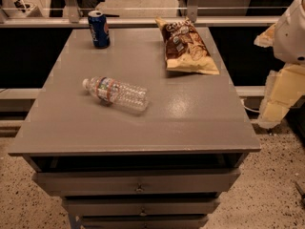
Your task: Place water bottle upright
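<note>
The water bottle [116,92] lies on its side on the grey table top [190,113], left of the middle. It is clear and ribbed, with a red-and-blue label band, and its white cap points to the left. My gripper [275,104] hangs at the right edge of the view, beyond the table's right side and well away from the bottle. It holds nothing that I can see.
A blue soda can [99,29] stands upright at the back left of the table. A brown and yellow chip bag [187,46] lies at the back right. Drawers [138,182] sit below the table's front edge. A railing runs behind the table.
</note>
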